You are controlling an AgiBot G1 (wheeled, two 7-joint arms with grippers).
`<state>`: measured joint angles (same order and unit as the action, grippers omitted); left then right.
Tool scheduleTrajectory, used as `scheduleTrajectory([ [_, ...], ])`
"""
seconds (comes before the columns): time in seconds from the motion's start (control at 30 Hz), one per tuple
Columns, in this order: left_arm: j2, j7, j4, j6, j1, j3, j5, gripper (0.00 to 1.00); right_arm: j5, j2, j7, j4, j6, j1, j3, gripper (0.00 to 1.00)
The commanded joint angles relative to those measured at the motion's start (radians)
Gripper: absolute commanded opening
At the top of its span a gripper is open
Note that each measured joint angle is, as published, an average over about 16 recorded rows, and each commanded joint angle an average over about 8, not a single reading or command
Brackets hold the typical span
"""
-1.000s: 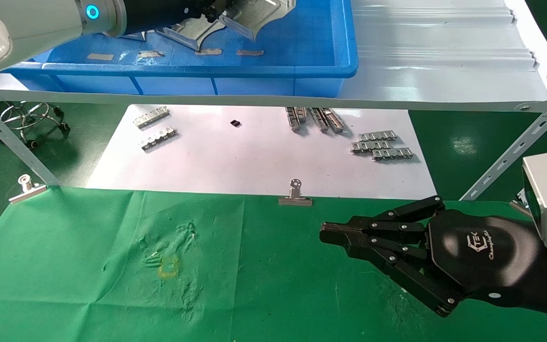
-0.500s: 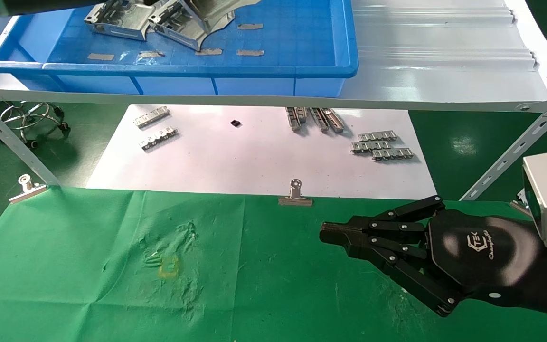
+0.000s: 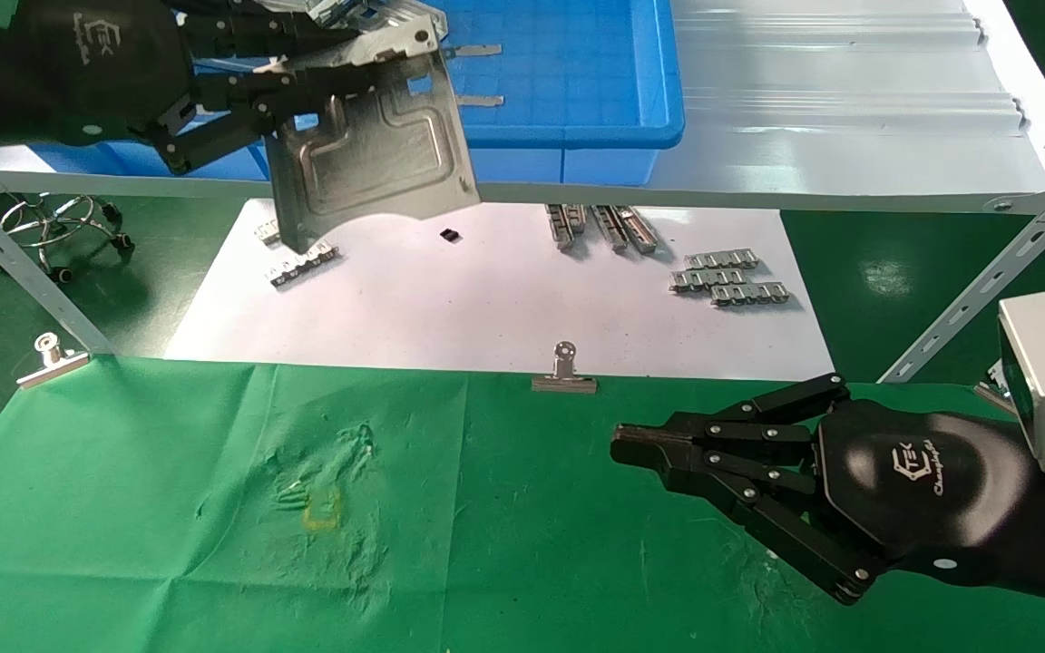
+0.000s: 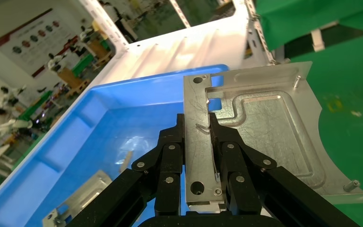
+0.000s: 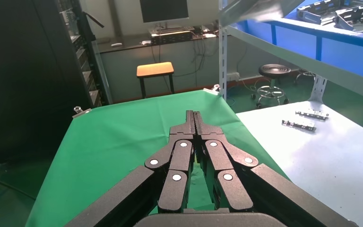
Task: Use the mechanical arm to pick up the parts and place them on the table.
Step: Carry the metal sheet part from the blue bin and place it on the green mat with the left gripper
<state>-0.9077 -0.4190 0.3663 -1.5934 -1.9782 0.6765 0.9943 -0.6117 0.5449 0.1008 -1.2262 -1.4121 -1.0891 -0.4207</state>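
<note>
My left gripper [image 3: 341, 59] is shut on the folded edge of a silver stamped part [image 3: 373, 154]. It holds the part in the air in front of the white shelf, above the white paper sheet. In the left wrist view the part [image 4: 264, 127] sits clamped between the black fingers [image 4: 170, 151], with the blue bin below. Another part [image 4: 78, 201] lies in the bin. My right gripper [image 3: 618, 446] is shut and empty, parked high over the right side of the green-cloth table [image 3: 169, 508]; it also shows in the right wrist view [image 5: 194, 115].
A blue bin [image 3: 577, 91] stands on the white shelf [image 3: 849, 109]. Small toothed strips [image 3: 729, 278] lie on the white paper sheet [image 3: 486, 308]. Binder clips [image 3: 564, 372] hold the cloth's far edge. A slanted shelf strut [image 3: 985, 281] stands at right.
My left gripper has come out of the blue bin with one part in its grip and now hangs in front of the shelf edge. The right arm has not moved.
</note>
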Motion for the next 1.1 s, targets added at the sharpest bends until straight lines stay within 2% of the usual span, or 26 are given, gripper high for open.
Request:
scheduleTrajectory([
  [0.03, 0.023, -0.026, 0.040, -0.010, 0.020, 0.008, -0.012, 0.00, 0.000, 0.000, 0.000, 0.000, 0.000, 0.000, 0.000, 0.00],
  [0.27, 0.140, -0.073, 0.269, -0.009, 0.144, 0.115, -0.111, 0.00, 0.000, 0.000, 0.000, 0.000, 0.000, 0.000, 0.000, 0.00],
  [0.47, 0.185, -0.132, 0.345, 0.001, 0.205, 0.235, -0.099, 0.00, 0.000, 0.000, 0.000, 0.000, 0.000, 0.000, 0.000, 0.00],
  [0.83, 0.150, -0.251, 0.244, 0.009, 0.271, 0.406, -0.035, 0.00, 0.000, 0.000, 0.000, 0.000, 0.000, 0.000, 0.000, 0.00],
  [1.1, 0.089, -0.332, 0.094, 0.062, 0.287, 0.435, -0.027, 0.00, 0.000, 0.000, 0.000, 0.000, 0.000, 0.000, 0.000, 0.00],
])
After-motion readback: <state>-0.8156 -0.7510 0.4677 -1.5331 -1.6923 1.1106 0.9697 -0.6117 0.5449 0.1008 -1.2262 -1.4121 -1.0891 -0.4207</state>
